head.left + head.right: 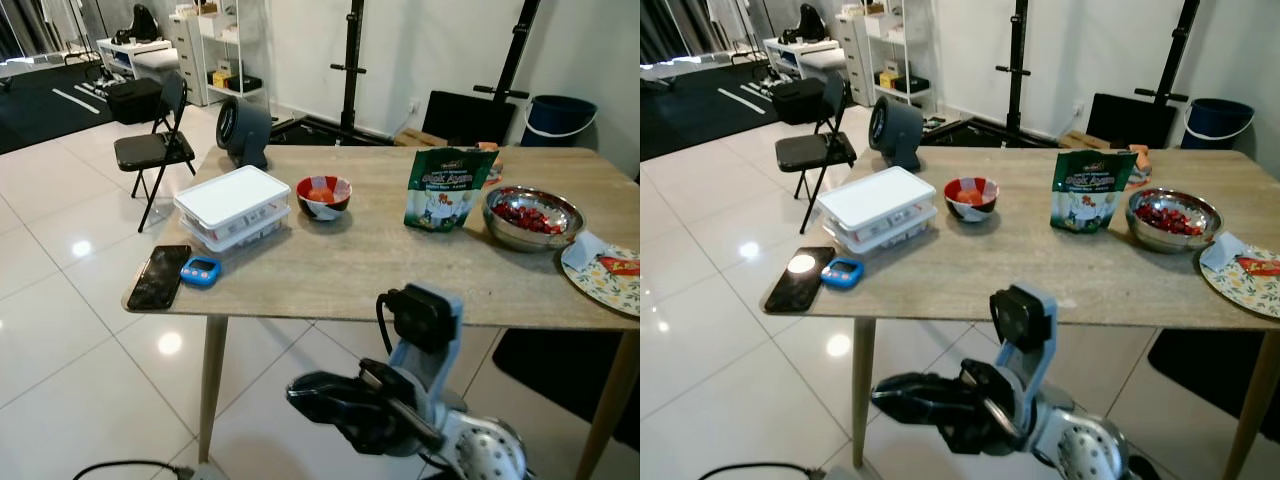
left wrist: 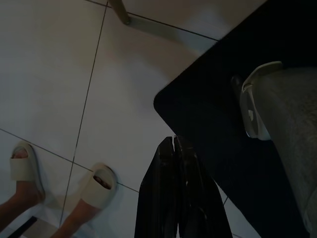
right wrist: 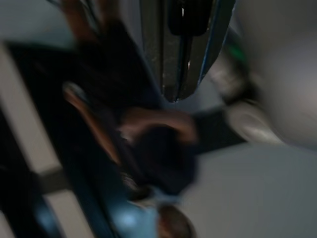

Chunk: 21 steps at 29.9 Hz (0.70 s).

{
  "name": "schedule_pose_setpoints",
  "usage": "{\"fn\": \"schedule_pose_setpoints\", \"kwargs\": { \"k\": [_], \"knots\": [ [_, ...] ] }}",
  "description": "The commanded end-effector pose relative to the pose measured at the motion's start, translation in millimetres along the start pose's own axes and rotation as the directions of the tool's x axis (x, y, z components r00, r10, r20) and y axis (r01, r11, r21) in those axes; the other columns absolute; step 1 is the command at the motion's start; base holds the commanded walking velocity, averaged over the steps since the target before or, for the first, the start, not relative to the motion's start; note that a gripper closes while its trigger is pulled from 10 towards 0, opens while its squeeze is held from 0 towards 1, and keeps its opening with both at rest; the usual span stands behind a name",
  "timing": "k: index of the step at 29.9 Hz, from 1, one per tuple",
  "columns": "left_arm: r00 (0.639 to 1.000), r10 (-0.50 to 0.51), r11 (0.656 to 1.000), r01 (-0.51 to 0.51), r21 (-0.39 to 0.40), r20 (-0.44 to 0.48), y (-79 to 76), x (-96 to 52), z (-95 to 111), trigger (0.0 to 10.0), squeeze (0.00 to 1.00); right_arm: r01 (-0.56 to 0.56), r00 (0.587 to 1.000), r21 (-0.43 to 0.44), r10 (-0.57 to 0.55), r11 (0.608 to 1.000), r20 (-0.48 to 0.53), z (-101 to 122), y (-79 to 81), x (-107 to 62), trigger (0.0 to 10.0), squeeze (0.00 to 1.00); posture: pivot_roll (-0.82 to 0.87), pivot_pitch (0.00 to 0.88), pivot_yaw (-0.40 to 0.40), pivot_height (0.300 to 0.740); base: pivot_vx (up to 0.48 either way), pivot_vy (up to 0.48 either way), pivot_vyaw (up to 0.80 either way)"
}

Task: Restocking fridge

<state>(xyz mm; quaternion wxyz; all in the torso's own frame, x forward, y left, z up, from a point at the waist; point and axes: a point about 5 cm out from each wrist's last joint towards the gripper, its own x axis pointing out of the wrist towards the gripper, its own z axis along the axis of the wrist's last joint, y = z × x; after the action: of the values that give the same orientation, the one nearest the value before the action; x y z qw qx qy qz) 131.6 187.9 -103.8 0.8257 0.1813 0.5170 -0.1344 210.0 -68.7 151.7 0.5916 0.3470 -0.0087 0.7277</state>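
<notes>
the right claw (image 1: 885,395) hangs below the tabletop (image 1: 340,275) edge, in front of the robot, holding nothing. its black fingers appear pressed together in the head views, and the blurred right wrist view shows two prongs lying close with no gap. the left claw (image 2: 174,148) points at the floor, its fingers pressed together and empty; a person's sandalled feet (image 2: 94,186) stand on the white tiles near a dark mat (image 2: 218,114).

goods judged to be for restocking lie on the tabletop. nearest the left corner: a black phone (image 1: 159,276) and a small blue timer (image 1: 200,270), just beside each other. behind them sits a clear storage box with a white lid (image 1: 233,205), then a small patterned bowl (image 1: 324,195), a green standing pouch (image 1: 442,187), a steel bowl of red fruit (image 1: 533,216), and a patterned plate (image 1: 610,278) at the right edge. no fridge can be made out.

risks, as judged:
- raising the right claw from in front of the tabletop could strike the front edge; cause: it starts in front of that edge.
- the phone lies in the front-left corner area and could be knocked off by a sweeping arm.
- the pouch is light and upright; a side contact would tip it toward the steel bowl.

open room: the middle of the tabletop's front strip is bare, giving a clear approach. open tiles lie to the left; a folding chair (image 1: 153,148) stands beyond the far-left corner, and a fan sits on the tabletop at that corner.
</notes>
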Motion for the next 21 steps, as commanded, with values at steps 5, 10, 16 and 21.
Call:
{"fn": "schedule_pose_setpoints", "kwargs": {
  "k": [5, 10, 16, 21],
  "knots": [
    [0.998, -0.042, 0.999, 0.041, -0.026, -0.036, -15.0, -0.3, -9, 10.0, 0.00, 0.426, 0.889, -0.125, -0.440, 0.896, -0.126, -23, -49.9, -47.3, 10.0, 0.00, -0.01, 0.000, -0.023, 0.740, 0.000, 0.000, 0.00],
    [0.999, -0.035, 0.999, 0.033, -0.041, -0.028, -13.7, 0.5, -5, 10.0, 0.00, 0.737, 0.598, -0.212, -0.765, 0.642, -0.237, -50, -71.2, -114.9, 10.0, 0.00, -0.01, 0.000, -0.023, 0.740, 0.000, 0.000, 0.00],
    [0.999, -0.031, 0.998, 0.030, -0.048, -0.021, -13.3, 1.2, -1, 10.0, 0.00, 0.874, 0.287, -0.306, -0.908, 0.378, -0.305, -68, -69.0, -162.8, 10.0, 0.00, -0.02, 0.000, -0.022, 0.740, 0.000, 0.000, 0.00],
    [0.999, -0.031, 0.998, 0.030, -0.053, -0.017, -13.8, 1.6, 1, 10.0, 0.00, 0.893, -0.087, -0.444, -0.936, 0.079, -0.342, -90, -52.9, -210.8, 10.0, 0.00, -0.02, 0.000, -0.023, 0.740, 0.000, 0.000, 0.00]
  ]
}}
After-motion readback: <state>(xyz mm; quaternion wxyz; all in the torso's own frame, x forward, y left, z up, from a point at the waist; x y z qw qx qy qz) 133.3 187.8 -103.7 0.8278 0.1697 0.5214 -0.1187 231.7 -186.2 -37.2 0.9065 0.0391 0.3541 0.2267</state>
